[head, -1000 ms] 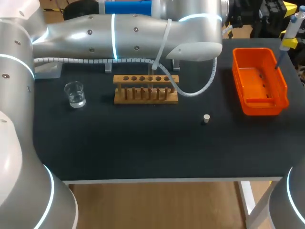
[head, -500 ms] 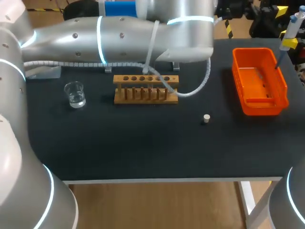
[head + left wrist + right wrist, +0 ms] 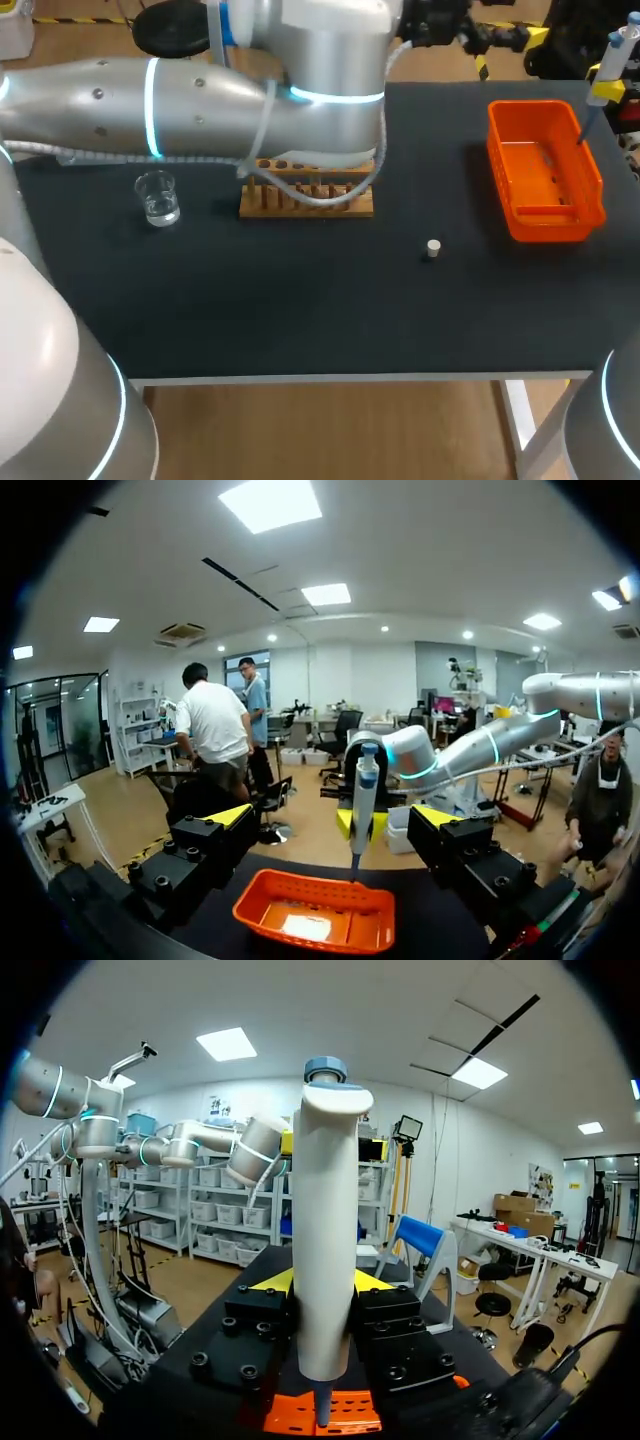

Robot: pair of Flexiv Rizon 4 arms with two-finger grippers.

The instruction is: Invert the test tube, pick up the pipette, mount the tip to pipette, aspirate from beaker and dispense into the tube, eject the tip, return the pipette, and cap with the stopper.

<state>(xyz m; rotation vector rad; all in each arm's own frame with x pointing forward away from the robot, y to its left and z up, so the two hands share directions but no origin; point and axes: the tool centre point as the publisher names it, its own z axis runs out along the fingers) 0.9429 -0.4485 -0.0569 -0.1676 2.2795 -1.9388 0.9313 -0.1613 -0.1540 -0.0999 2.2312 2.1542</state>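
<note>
My right pincer point(image 3: 322, 1282) grips the pipette point(image 3: 325, 1210) above the bin point(image 3: 548, 230); left pincer point(image 3: 332, 820) released, facing the bin.

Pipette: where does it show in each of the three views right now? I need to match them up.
Head view: the pipette stands upright at the far right, over the orange basket.
Left wrist view: pipette ahead of the open left gripper, above the orange basket.
Right wrist view: pipette clamped in the right gripper, tip down toward the orange basket.
Shared landmark: the orange basket.
</note>
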